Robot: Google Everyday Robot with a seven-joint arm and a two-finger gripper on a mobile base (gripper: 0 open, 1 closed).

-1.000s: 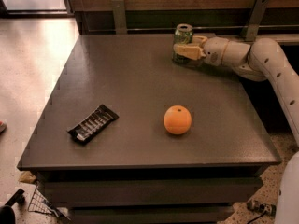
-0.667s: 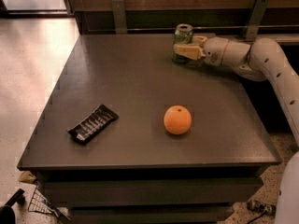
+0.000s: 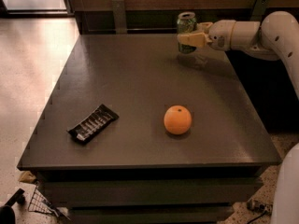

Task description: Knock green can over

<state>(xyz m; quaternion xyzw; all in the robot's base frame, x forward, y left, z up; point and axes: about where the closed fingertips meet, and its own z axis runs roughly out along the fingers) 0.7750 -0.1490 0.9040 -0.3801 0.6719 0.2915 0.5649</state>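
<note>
Green can [image 3: 186, 21] stands upright at the far right of the dark table [image 3: 131, 78], with the robot's pale gripper [image 3: 188, 40] reaching in from the right across its lower half, clamped on it, while an orange [image 3: 177, 120] and a black wrapper [image 3: 93, 123] lie nearer.
</note>
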